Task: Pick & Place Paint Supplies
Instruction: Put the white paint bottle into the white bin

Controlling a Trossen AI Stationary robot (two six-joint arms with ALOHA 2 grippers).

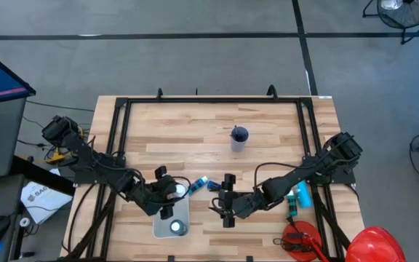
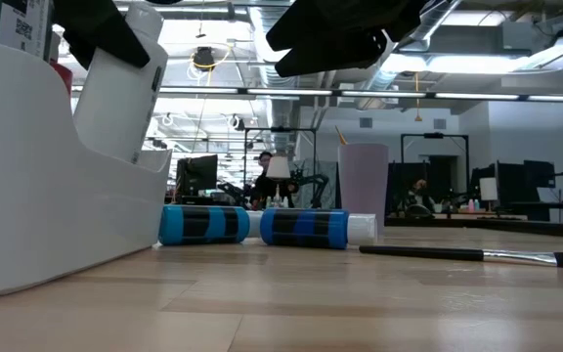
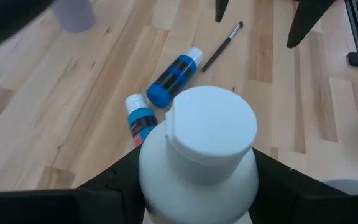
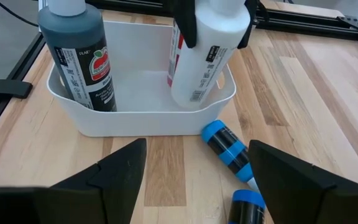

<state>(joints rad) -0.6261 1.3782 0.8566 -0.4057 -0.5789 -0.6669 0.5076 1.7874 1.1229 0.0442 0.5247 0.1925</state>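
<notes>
Right wrist view: the white bottle (image 4: 205, 56) leans inside the bin (image 4: 92, 115), gripped by the left tool (image 4: 213, 25). Two blue bottles (image 1: 201, 182) lie at the bin's 4 o'clock on the table (image 1: 188, 127). The right tool (image 1: 228, 200) hovers nearby, fingers spread, holding nothing.

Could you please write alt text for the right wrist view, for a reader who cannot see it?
The left claw grips a white paint bottle and holds it tilted in a white bin, beside an upright dark bottle. Two blue bottles lie on the wooden table in front of the bin, beyond the open right claw's right finger.
</notes>
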